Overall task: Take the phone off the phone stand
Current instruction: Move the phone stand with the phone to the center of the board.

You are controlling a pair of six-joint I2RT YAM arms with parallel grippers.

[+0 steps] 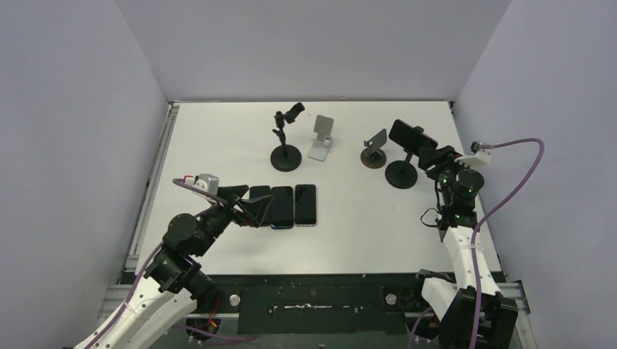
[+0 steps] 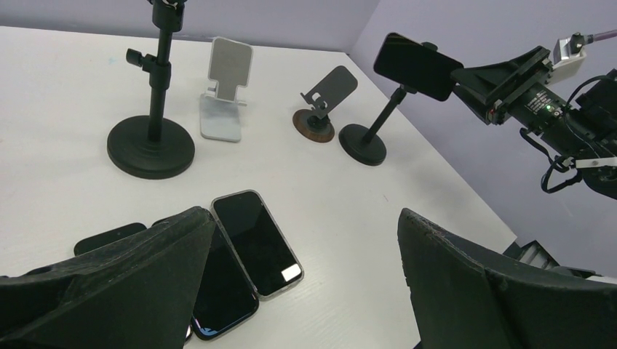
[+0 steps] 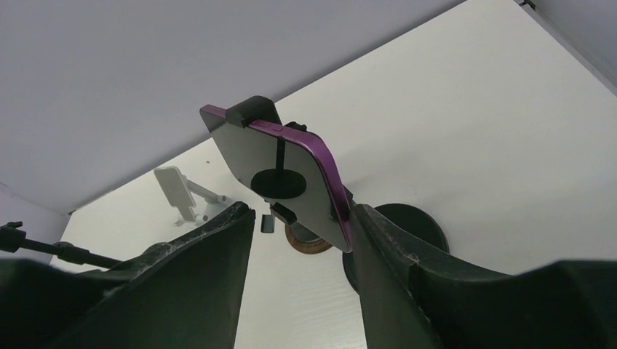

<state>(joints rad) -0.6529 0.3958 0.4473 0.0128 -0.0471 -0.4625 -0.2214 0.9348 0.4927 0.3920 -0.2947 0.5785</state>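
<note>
Four stands are standing in a row across the far part of the white bench (image 1: 349, 240) in the overhead view: a black pole stand (image 1: 286, 142), a silver folding stand (image 1: 321, 138), a small dark stand (image 1: 375, 149) on a brown base, and the phone stand (image 1: 401, 173), which is carrying the phone (image 1: 412, 135) tilted at its top. The right arm (image 1: 460, 211) is holding its jaws at the phone's right end. Three flat phones (image 1: 305, 204) are lying side by side by the left arm (image 1: 185, 236).

Seen from the left wrist, the left jaws are gaping wide and holding nothing above the flat phones (image 2: 256, 243). The phone (image 2: 418, 65) is sitting on its stand well apart.

Seen from the right wrist, the right jaws are straddling the purple-edged phone (image 3: 291, 171), partly parted. One finger (image 3: 393, 247) is lying close against the purple edge, while a gap is showing at the other. A clamp (image 3: 251, 110) is gripping the phone's top.
</note>
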